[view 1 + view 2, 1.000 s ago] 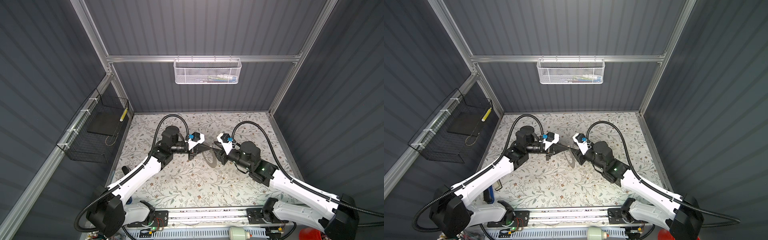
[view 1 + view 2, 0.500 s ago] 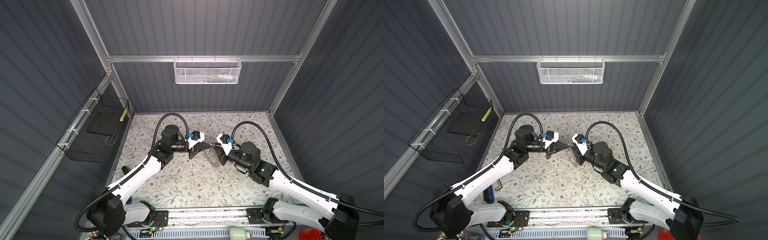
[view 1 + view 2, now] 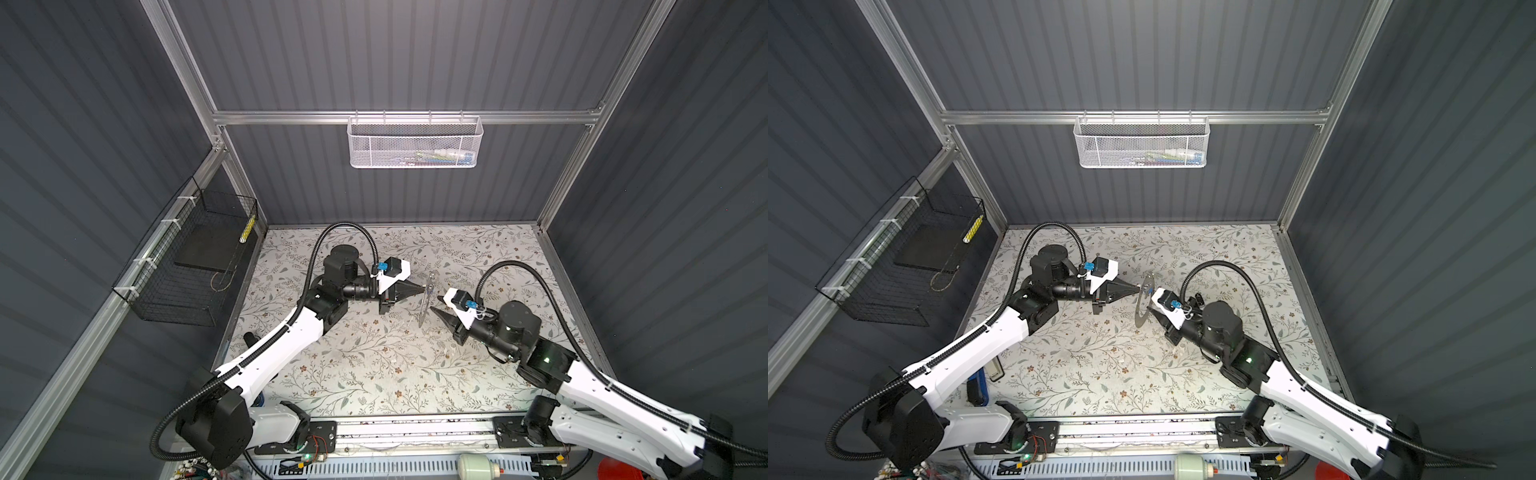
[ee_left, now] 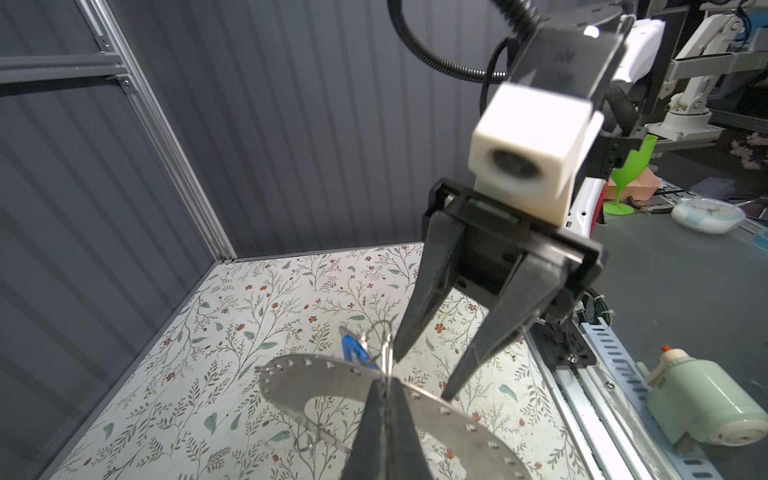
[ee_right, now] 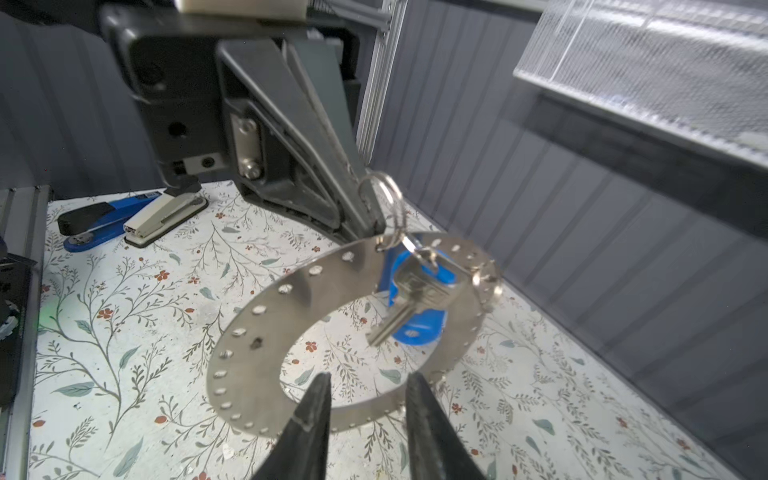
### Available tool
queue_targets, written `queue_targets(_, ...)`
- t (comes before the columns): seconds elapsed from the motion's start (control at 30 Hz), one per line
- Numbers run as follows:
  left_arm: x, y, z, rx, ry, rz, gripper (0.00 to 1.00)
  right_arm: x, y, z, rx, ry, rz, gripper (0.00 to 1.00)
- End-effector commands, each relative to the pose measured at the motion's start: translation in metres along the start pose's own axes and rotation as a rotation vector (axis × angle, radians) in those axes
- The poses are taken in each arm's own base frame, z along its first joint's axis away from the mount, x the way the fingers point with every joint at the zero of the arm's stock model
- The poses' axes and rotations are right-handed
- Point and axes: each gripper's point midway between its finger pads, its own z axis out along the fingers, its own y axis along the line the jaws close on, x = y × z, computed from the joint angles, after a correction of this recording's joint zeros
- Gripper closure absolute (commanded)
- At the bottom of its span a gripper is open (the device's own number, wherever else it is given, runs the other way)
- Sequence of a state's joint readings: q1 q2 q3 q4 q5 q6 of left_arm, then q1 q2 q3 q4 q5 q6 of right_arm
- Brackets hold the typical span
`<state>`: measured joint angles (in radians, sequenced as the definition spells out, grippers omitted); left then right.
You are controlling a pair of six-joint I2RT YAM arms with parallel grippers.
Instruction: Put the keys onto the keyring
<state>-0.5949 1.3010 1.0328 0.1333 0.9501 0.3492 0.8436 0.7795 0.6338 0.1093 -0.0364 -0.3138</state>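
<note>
The keyring (image 5: 291, 316) is a wide flat metal ring with holes round its rim. It hangs edge-on above the table in both top views (image 3: 424, 305) (image 3: 1143, 305). My left gripper (image 4: 384, 386) (image 3: 419, 287) is shut on its rim, where a small split ring (image 5: 382, 195) passes through a hole. One silver key (image 5: 415, 297) and a blue tag (image 5: 417, 332) dangle from the keyring on the far side. My right gripper (image 5: 370, 376) (image 3: 434, 309) is open, just short of the keyring's lower band, with nothing between its fingers.
A blue-black stapler (image 5: 99, 222) and a beige stapler (image 5: 164, 214) lie at the table's left front corner. A white mesh basket (image 3: 413, 141) hangs on the back wall. A black wire basket (image 3: 187, 266) hangs on the left wall. Another small wire ring (image 4: 307, 442) hangs from the keyring.
My right gripper has drawn back to the right and toward the front, away from the left gripper. The keyring stays in the left gripper, which has barely moved.
</note>
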Motion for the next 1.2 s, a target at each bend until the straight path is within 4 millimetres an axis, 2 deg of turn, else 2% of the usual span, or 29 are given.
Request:
queue_targets(0.0,-0.008,-0.008,0.001,0.068,-0.012,0.019,1.00,0.003,0.002,-0.012,-0.022,0.043,-0.166,0.74)
queue_targets(0.13,-0.005,-0.011,0.002,0.105,-0.003,-0.002,1.00,-0.001,0.003,-0.011,-0.056,0.083,-0.273,0.81)
queue_targets(0.37,-0.004,-0.011,0.004,0.125,0.003,-0.032,1.00,-0.011,-0.003,-0.002,-0.057,0.095,-0.380,0.83)
queue_targets(0.97,0.003,-0.014,0.004,0.126,0.027,-0.051,1.00,-0.034,-0.011,0.007,-0.009,0.021,-0.422,0.80)
queue_targets(1.17,0.001,-0.015,0.003,0.127,0.024,-0.044,1.00,-0.030,-0.008,0.014,-0.039,0.045,-0.426,0.85)
